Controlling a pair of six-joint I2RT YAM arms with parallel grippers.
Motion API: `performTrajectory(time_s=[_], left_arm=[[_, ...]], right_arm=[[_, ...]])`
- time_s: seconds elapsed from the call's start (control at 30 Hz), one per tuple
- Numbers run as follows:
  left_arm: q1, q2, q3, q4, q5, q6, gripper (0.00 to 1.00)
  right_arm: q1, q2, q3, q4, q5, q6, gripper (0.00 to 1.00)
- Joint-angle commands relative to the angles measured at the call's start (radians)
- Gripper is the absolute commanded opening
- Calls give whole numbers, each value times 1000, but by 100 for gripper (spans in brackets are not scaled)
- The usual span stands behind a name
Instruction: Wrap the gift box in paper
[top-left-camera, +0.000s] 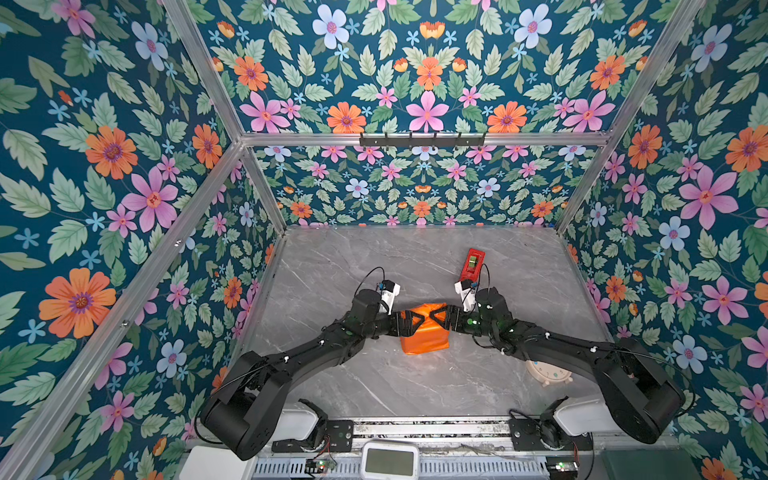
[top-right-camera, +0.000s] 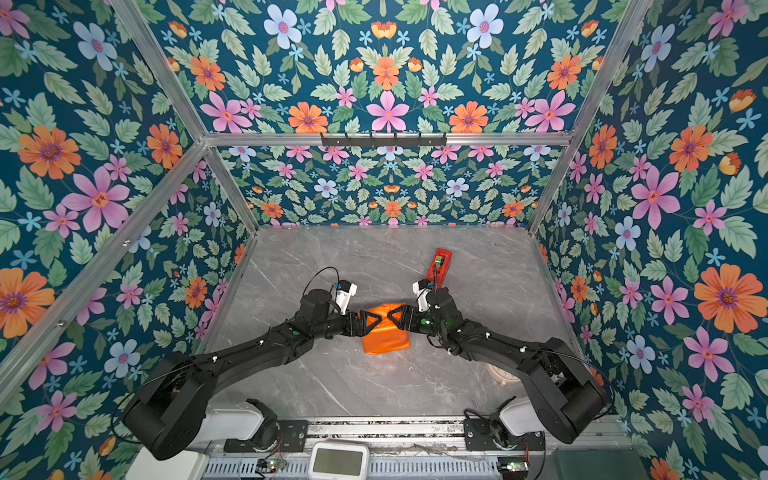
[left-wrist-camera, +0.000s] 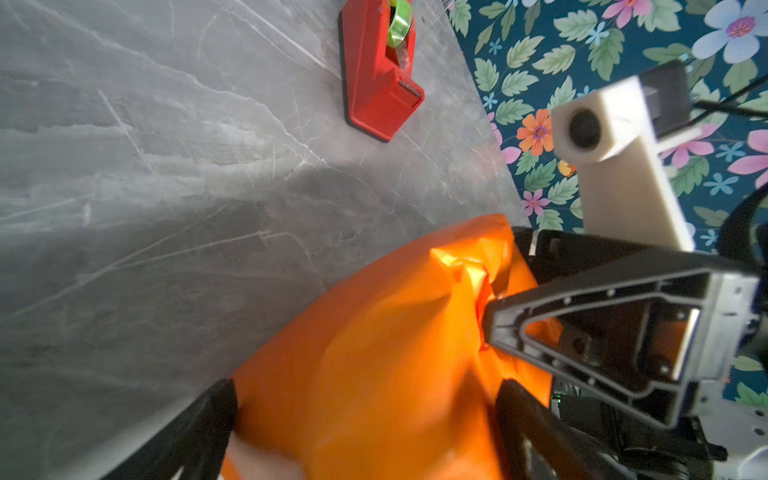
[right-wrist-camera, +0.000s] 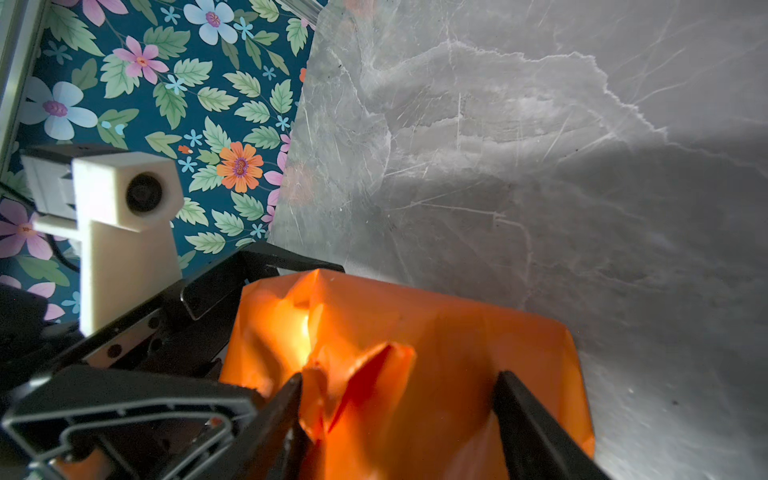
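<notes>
The gift box itself is out of sight: the paper (top-left-camera: 424, 336) covers it on every side the views show, glossy orange face outward, with no dark blue peeking through. So the main wrapping looks done, and the parcel sits near the middle of the table (top-left-camera: 374, 257). What seems unfinished is the closing. Both wrist views show the top folds bunched and crumpled rather than pressed flat, and no tape can be made out on any seam, though blur makes that uncertain. At the parcel's 9 o'clock the left end effector (top-left-camera: 409, 323) has its jaws spread wide, straddling that end without pinching anything. At 3 o'clock the right end effector (top-left-camera: 441, 318) has its jaws apart too, with a raised, creased flap between them and one finger just touching it; it does not appear to be gripped. Farther out, the red tape dispenser (top-left-camera: 472, 264) stands at about 1 o'clock, well apart from the parcel, and a pale clock (top-left-camera: 548, 372) lies at 4 o'clock, partly under the right arm. Flattening the flaps and fixing them down probably remains.
</notes>
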Motion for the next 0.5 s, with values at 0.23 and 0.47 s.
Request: performTrajectory(time_s=[0.23,0.47], left_arm=[[0,21,-20,-119,-25,108,100],[0,-8,-1,-93,-69,62,100]], right_arm=[[3,-53,75,-135,-29,1,76],[14,-4,8,-94,-45,32,74]])
